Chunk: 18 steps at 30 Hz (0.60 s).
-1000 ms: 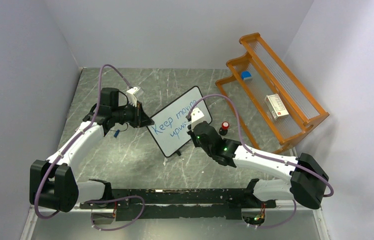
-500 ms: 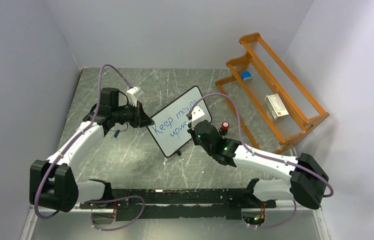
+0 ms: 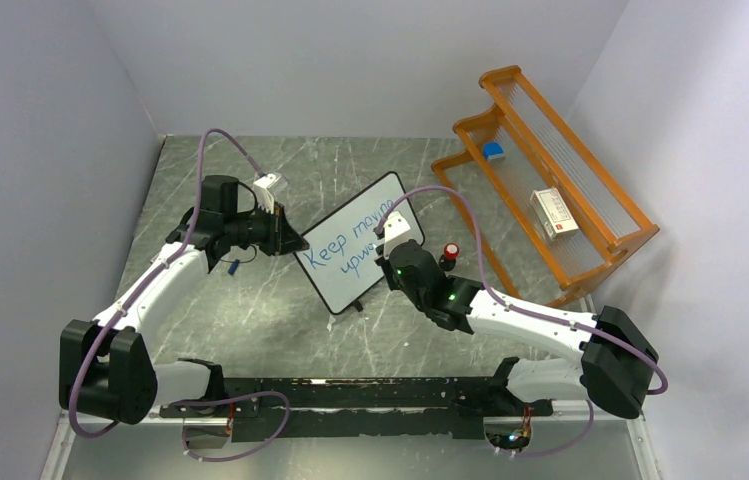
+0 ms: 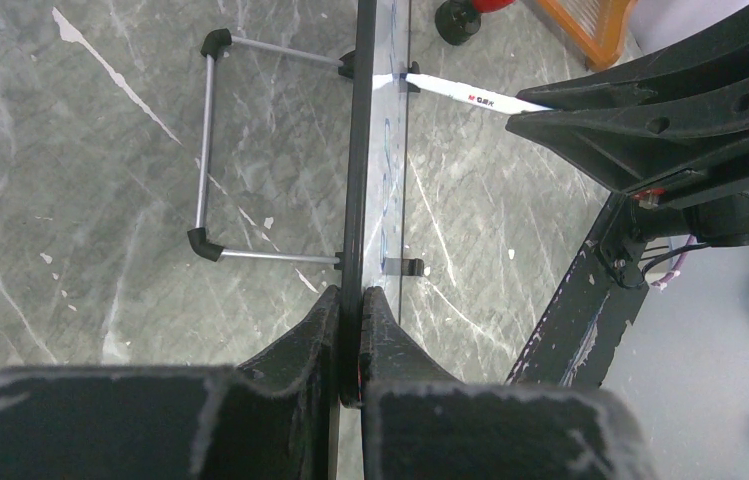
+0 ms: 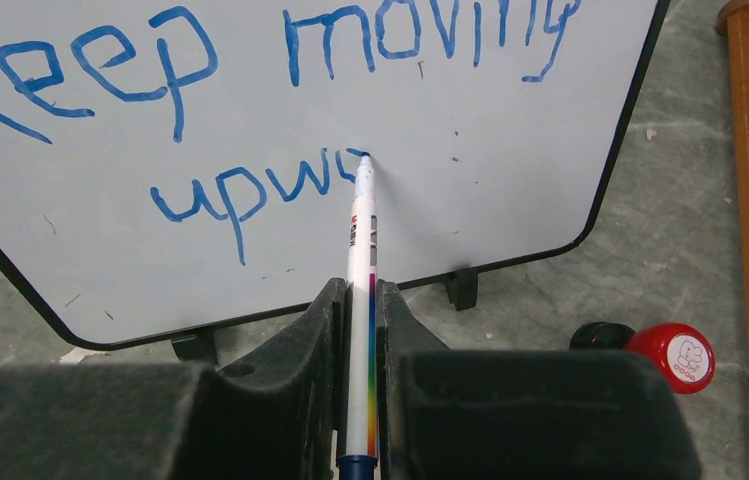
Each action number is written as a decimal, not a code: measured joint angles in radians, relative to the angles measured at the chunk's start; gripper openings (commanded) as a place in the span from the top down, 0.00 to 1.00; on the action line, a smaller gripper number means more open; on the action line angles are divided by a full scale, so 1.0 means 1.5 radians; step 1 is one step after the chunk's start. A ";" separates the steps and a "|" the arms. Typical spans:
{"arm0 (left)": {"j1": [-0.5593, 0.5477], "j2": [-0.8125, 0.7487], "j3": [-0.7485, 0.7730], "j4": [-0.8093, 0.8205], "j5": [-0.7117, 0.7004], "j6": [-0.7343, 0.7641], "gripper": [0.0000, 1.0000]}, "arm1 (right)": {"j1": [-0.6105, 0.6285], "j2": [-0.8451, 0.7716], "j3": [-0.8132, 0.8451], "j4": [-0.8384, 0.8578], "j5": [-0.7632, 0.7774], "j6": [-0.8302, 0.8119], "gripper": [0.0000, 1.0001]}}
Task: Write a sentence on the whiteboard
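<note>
Right tool (image 5: 358, 292), clamped on the marker (image 5: 359, 240), touches its tip to the sentence (image 5: 178, 90).
My left tool (image 4: 351, 300) pinches the upright whiteboard (image 4: 353, 150) by its edge; both arms reach inward.

Grey marbled table (image 3: 280, 320), whiteboard (image 3: 350, 245) standing at its middle, red-capped object (image 3: 449, 252) beside it, orange rack (image 3: 502, 77) right

You've got a smooth, glossy whiteboard (image 5: 470, 110) w/ matt black frame & shiny metal legs (image 4: 206, 130). Your marker (image 5: 359, 215): glossy white plastic. The left gripper (image 4: 353, 296) & right gripper (image 5: 359, 289): matt black plastic, scuffed. The table (image 4: 70, 220): grey marble-look, slight sheen.
</note>
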 measured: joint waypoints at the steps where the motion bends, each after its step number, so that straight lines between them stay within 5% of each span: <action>1: 0.000 0.000 0.000 0.000 0.000 0.000 0.95 | 0.000 0.000 0.000 0.000 0.000 0.001 1.00; 18: 0.000 0.000 0.000 0.000 -0.002 0.000 0.95 | -0.001 0.000 -0.009 -0.003 0.007 0.013 1.00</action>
